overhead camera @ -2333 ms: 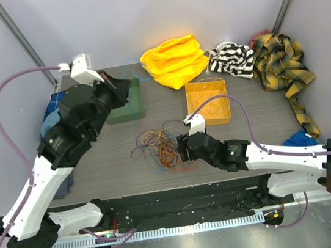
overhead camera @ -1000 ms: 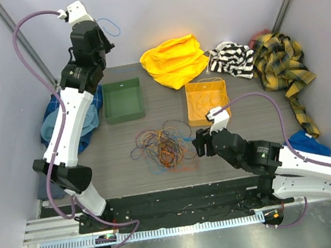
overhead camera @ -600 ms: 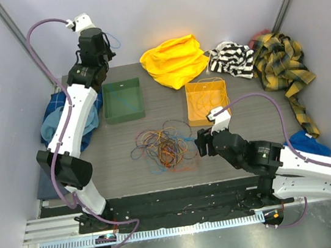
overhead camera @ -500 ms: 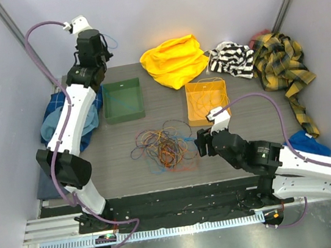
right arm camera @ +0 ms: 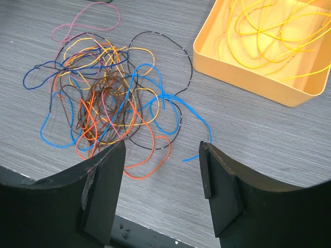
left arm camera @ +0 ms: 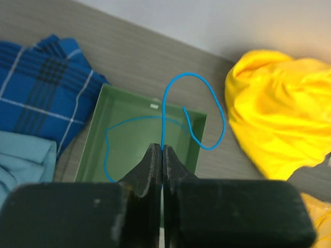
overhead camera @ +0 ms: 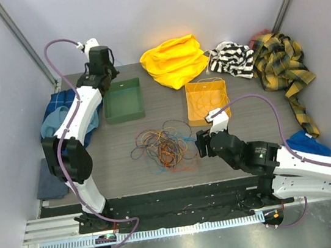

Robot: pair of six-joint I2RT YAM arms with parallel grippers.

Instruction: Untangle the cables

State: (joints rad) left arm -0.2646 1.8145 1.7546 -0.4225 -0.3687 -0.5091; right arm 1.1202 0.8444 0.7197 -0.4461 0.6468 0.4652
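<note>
Many cables (overhead camera: 161,146) are lying near the table's (overhead camera: 254,96) edge, left of the gaping right gripper (right arm camera: 162,150), while the left gripper (left arm camera: 162,151) is pinching a blue cable (left arm camera: 164,103).

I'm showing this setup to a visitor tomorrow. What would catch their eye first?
Probably the tangle of thin multicoloured wires in the middle of the grey wood-grain table, just ahead of the open right tool. Next, the crumpled bright yellow cloth at the far edge, and the left tool pinching a thin blue wire by the green rectangular tray, far left.

Bright, even light; soft shadows; sharp focus.
</note>
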